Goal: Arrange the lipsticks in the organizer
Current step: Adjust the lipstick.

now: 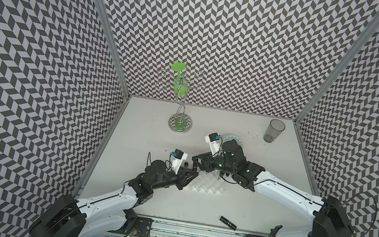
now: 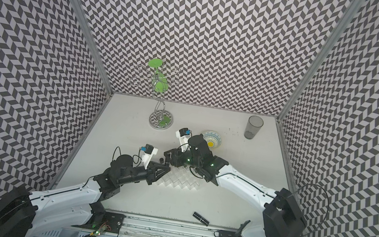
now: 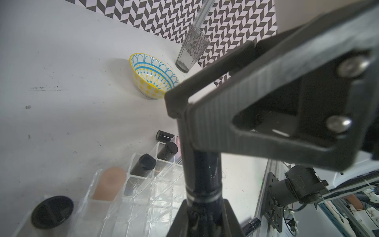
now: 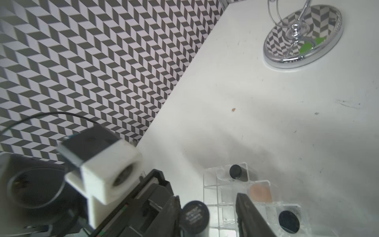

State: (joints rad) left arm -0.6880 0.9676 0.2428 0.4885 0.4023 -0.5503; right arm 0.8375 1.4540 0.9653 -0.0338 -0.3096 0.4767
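Observation:
The clear organizer (image 1: 206, 183) (image 2: 178, 179) sits mid-table under both grippers. My left gripper (image 3: 204, 205) (image 1: 196, 174) is shut on a black lipstick (image 3: 202, 170) with a silver band, held over the rack's cells. My right gripper (image 4: 207, 205) (image 1: 193, 162) is open around that lipstick's round end (image 4: 194, 213), which lies against one finger and clear of the other. A beige lipstick (image 3: 109, 182) and several black ones (image 3: 143, 164) stand in cells. Another black lipstick (image 1: 228, 223) (image 2: 201, 218) lies near the front edge.
A patterned bowl (image 2: 212, 139) (image 3: 152, 76) sits just behind the right arm. A grey tumbler (image 1: 273, 131) stands at the back right. A chrome stand (image 1: 180, 122) holding a green glass is at the back. One black tube (image 3: 164, 135) lies behind the rack.

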